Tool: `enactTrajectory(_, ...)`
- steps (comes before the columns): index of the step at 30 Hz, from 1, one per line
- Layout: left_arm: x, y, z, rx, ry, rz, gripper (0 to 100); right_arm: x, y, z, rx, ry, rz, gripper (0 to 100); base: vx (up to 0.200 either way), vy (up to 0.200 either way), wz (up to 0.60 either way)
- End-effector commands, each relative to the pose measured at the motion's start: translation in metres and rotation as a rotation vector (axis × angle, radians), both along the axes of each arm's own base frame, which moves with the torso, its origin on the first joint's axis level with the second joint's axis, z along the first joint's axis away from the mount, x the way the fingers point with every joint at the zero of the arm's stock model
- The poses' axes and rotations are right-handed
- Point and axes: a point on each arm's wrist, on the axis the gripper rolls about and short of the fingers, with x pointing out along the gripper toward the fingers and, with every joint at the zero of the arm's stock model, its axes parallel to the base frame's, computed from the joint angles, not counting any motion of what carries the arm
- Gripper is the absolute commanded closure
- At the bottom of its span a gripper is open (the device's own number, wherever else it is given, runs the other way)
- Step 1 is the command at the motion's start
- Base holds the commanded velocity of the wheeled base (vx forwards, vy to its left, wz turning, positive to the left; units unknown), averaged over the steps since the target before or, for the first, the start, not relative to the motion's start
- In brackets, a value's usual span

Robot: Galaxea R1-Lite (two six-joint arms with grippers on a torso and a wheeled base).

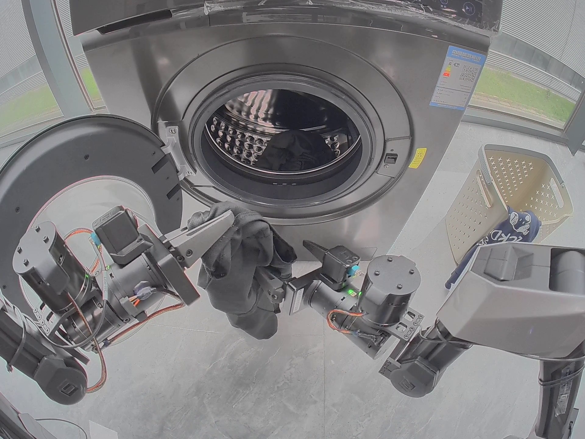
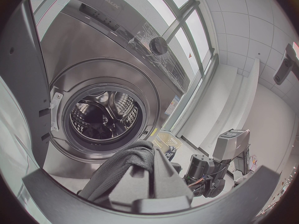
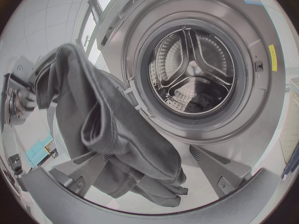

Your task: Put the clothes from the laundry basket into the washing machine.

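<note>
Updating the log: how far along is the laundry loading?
Done: one black garment lies in the steel drum. In hand: the left end effector holds a dark grey garment outside the drum. Left: a navy printed garment in the beige perforated basket.

The head camera looks forward and down at the washer (image 1: 396, 74) from close. Both wrist cameras sit lower, facing its open drum (image 2: 102, 115), which all three share.
</note>
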Motion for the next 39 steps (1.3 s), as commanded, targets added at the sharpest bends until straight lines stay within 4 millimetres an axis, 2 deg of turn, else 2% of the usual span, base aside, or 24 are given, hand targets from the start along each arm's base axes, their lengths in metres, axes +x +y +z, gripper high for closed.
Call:
enactTrajectory(1,0.0,0.0,0.0,0.0,0.001,-0.001,100,0.004,-0.01,0.021,0.037,-0.037,-0.025,0,0.0,0.0,0.0)
enactTrajectory(15,0.0,0.0,0.0,0.0,0.0,-0.001,100,0.029,-0.041,0.026,0.029,-0.057,-0.114,0,0.0,0.0,0.0)
enactTrajectory(25,0.0,0.0,0.0,0.001,-0.001,-0.002,100,0.037,-0.049,0.026,0.021,-0.064,-0.142,0,0.0,0.0,0.0)
enactTrajectory(31,0.0,0.0,0.0,0.0,-0.003,-0.002,100,0.034,-0.043,0.024,0.021,-0.061,-0.119,0,0.0,0.0,0.0)
enactTrajectory(39,0.0,0.0,0.0,0.0,-0.003,-0.002,100,0.016,-0.021,0.023,0.019,-0.056,-0.048,0,0.0,0.0,0.0)
